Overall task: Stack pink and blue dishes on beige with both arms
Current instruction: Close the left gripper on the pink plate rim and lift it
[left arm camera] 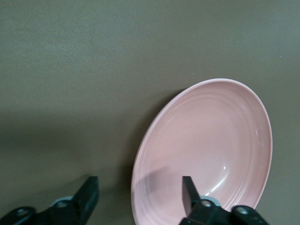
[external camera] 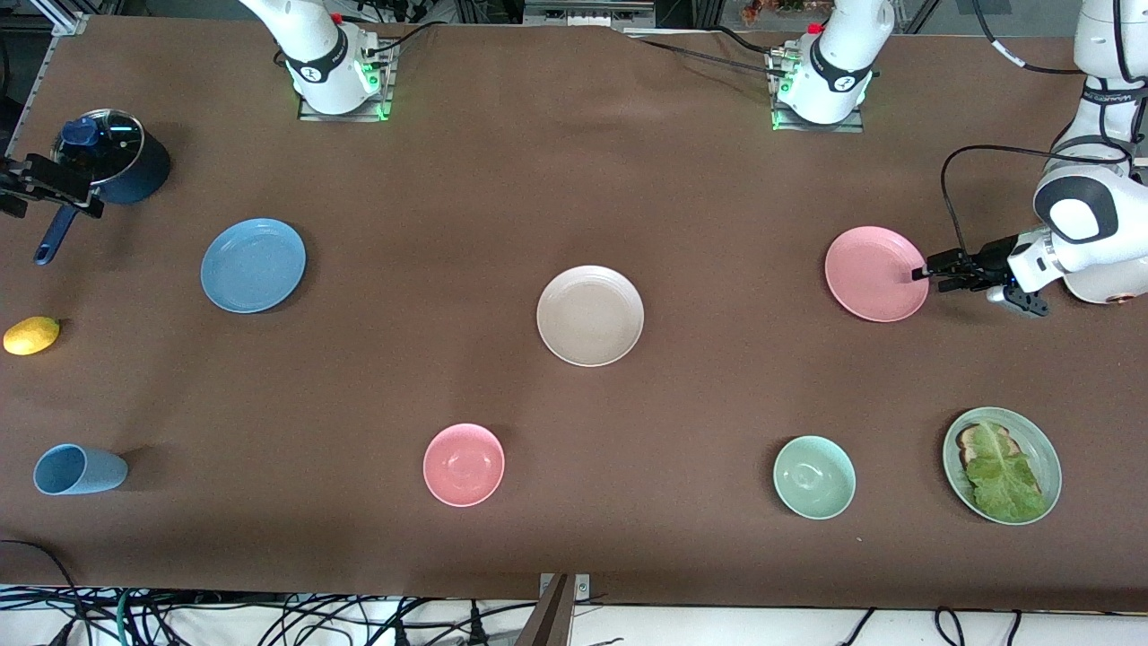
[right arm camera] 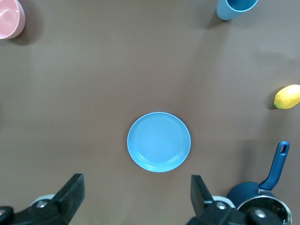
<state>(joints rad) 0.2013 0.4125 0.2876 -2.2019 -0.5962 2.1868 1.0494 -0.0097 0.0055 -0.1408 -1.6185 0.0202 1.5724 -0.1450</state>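
Observation:
The pink plate lies flat toward the left arm's end of the table. My left gripper is open at that plate's outer edge. In the left wrist view the left gripper straddles the rim of the pink plate, one finger over the dish and one outside it. The blue plate lies toward the right arm's end. My right gripper hangs open in the air by the pot, and from the right wrist camera the right gripper is well clear of the blue plate. The beige plate sits bare mid-table.
A dark pot with a glass lid, a lemon and a blue cup stand at the right arm's end. A pink bowl, a green bowl and a green plate with toast and lettuce lie nearer the front camera.

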